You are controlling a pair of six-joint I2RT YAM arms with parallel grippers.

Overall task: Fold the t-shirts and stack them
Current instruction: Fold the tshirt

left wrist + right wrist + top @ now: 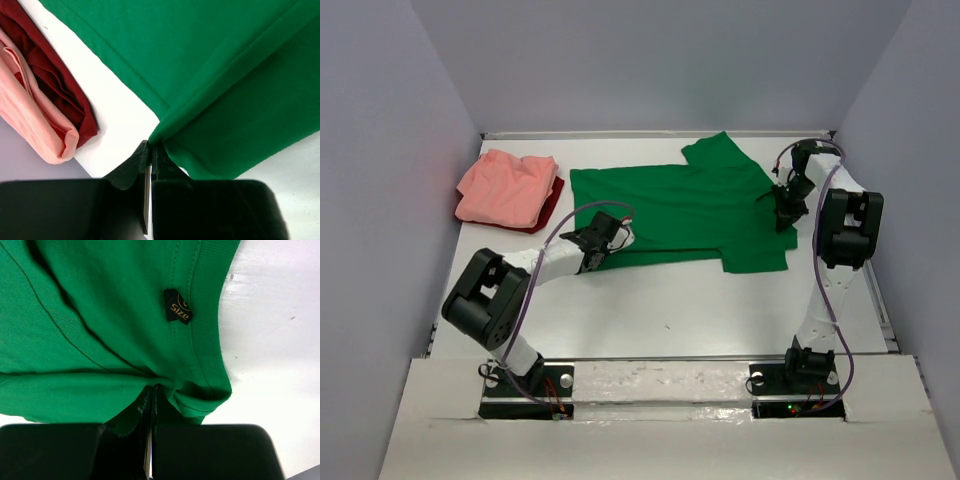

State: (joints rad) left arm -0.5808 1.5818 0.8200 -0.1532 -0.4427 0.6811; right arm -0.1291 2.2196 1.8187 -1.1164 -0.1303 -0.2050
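A bright green t-shirt (690, 215) lies spread across the middle of the white table. My left gripper (610, 240) is shut on its near-left hem corner; the left wrist view shows the green cloth (225, 75) pinched at the fingertips (150, 150). My right gripper (783, 205) is shut on the shirt's collar at the right; the right wrist view shows the collar with a black size label (178, 307) bunched at the fingertips (151, 389). A folded salmon-pink shirt (505, 187) lies on a dark red cloth (552, 205) at the back left, and both show in the left wrist view (30, 120).
The table (650, 310) is walled by grey panels at the left, back and right. The arm bases sit on a white strip (660, 385) at the near edge.
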